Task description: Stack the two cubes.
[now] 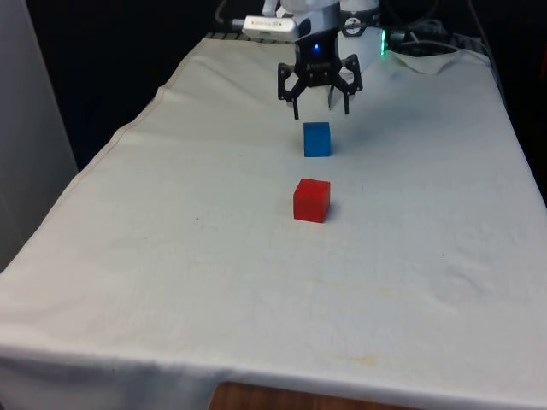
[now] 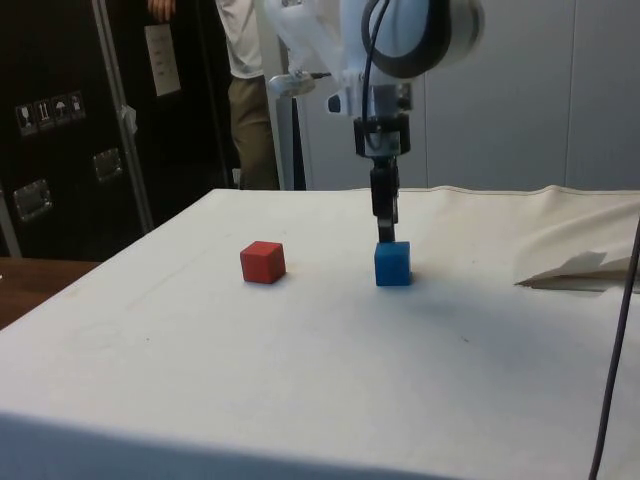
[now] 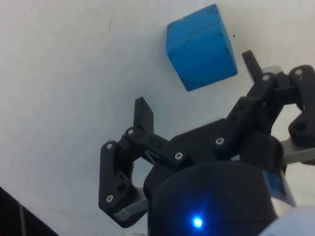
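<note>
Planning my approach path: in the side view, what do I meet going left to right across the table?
red cube → blue cube, with the open tool just above it → crumpled fold of cloth.

Blue cube (image 1: 316, 139), red cube (image 1: 311, 201), white cloth (image 1: 171, 256), black fingers (image 1: 296, 108).
</note>
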Robot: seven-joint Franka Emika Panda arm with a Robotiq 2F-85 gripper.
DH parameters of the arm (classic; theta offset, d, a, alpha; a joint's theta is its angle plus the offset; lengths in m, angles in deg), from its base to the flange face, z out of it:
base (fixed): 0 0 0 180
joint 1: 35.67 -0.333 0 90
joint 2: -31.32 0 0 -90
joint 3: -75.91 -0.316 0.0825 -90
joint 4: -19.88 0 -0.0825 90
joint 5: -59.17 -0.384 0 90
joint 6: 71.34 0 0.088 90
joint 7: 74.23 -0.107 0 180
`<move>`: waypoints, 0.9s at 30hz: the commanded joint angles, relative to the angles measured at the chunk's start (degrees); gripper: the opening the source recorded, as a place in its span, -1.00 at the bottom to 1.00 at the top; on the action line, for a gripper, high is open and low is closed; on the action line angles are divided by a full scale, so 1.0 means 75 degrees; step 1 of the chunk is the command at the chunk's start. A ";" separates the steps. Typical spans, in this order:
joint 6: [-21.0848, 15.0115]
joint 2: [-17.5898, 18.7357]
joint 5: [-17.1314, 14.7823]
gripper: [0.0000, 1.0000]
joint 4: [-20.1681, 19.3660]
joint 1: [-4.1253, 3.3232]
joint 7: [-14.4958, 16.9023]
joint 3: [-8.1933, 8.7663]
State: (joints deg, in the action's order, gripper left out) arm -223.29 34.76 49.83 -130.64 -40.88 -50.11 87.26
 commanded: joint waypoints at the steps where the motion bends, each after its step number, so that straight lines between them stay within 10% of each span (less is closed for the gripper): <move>1: -0.0092 0.0191 -0.0206 1.00 0.0084 0.0000 0.0138 -0.0046; 27: -0.0756 0.0695 -0.0183 1.00 -0.0023 -0.0015 0.0053 -0.0130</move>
State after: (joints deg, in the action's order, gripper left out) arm -227.70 40.14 49.31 -130.24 -41.00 -50.05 86.68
